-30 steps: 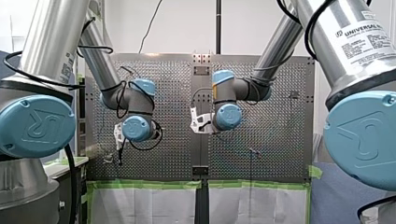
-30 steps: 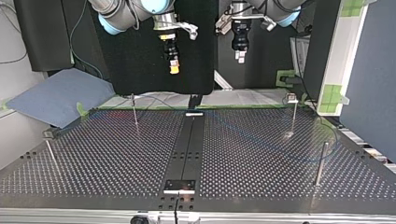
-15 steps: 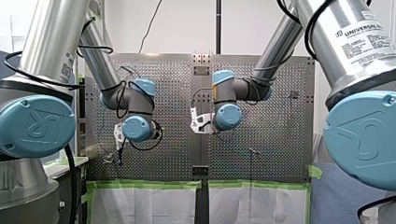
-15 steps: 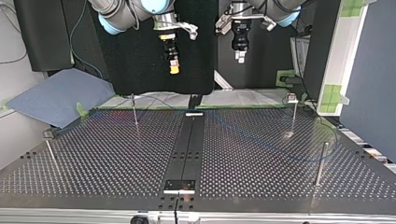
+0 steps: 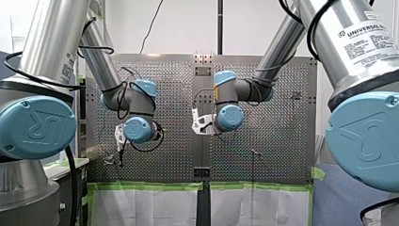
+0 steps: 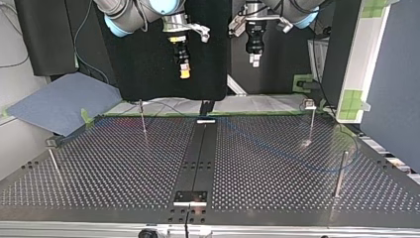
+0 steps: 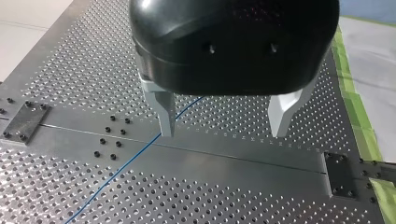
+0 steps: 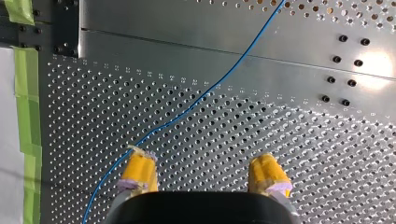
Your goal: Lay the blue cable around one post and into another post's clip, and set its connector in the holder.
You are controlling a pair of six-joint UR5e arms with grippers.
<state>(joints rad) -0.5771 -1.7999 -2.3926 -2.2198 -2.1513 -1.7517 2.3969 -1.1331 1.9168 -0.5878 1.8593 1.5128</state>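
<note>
Both spread: left fingers (image 7: pixel 163 112); right fingers (image 8: pixel 138 169) | blue cable (image 8: pixel 215 86) plain in wrist views; seemingly faint top view

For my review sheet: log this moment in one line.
left gripper open | right gripper open | blue cable loose on table | unrouted

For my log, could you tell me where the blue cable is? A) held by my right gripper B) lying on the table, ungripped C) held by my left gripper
B: the blue cable lies on the table; my left gripper and my right gripper hang open above it.
</note>
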